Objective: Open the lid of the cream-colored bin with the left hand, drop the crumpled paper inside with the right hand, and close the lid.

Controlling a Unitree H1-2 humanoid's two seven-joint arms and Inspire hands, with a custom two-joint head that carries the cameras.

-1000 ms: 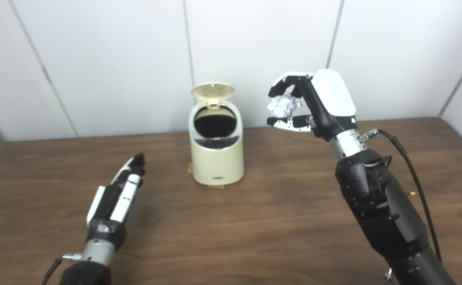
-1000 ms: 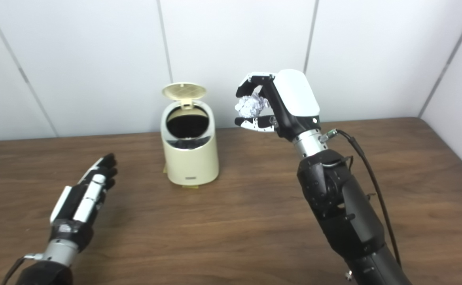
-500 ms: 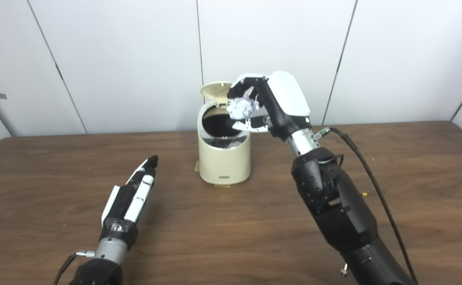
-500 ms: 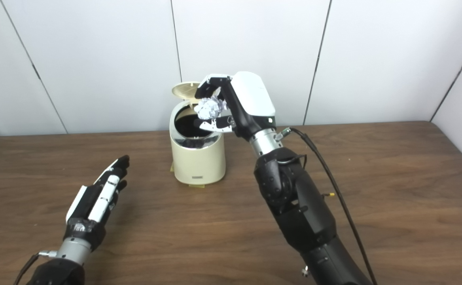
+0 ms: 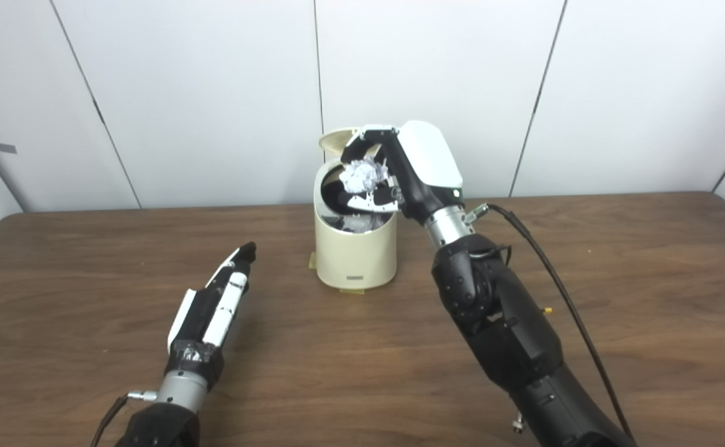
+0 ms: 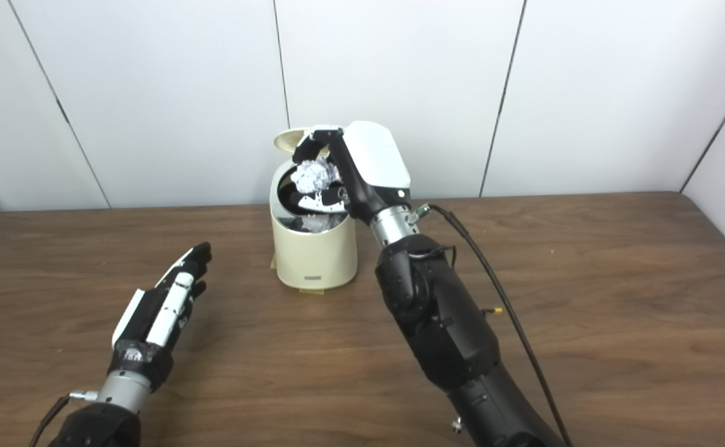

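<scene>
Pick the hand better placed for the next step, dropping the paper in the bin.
Right. The right robot hand already holds the crumpled paper above the cream-colored bin, whose lid stands open. The left robot hand is empty, low over the table, away from the bin.

**Legible text and markings: none**

No text, brand, number or sign can be read in either eye view. One possible label: a small dark rectangular plate low on the front wall of the cream-colored bin (image 5: 355, 248), at 6 o'clock of its body, just above the base; any characters on it are too small and blurred to make out. A small grey rectangular tag sits on the wall panel (image 5: 7, 148) at 9 o'clock of the scene; nothing on it is readable.
</scene>
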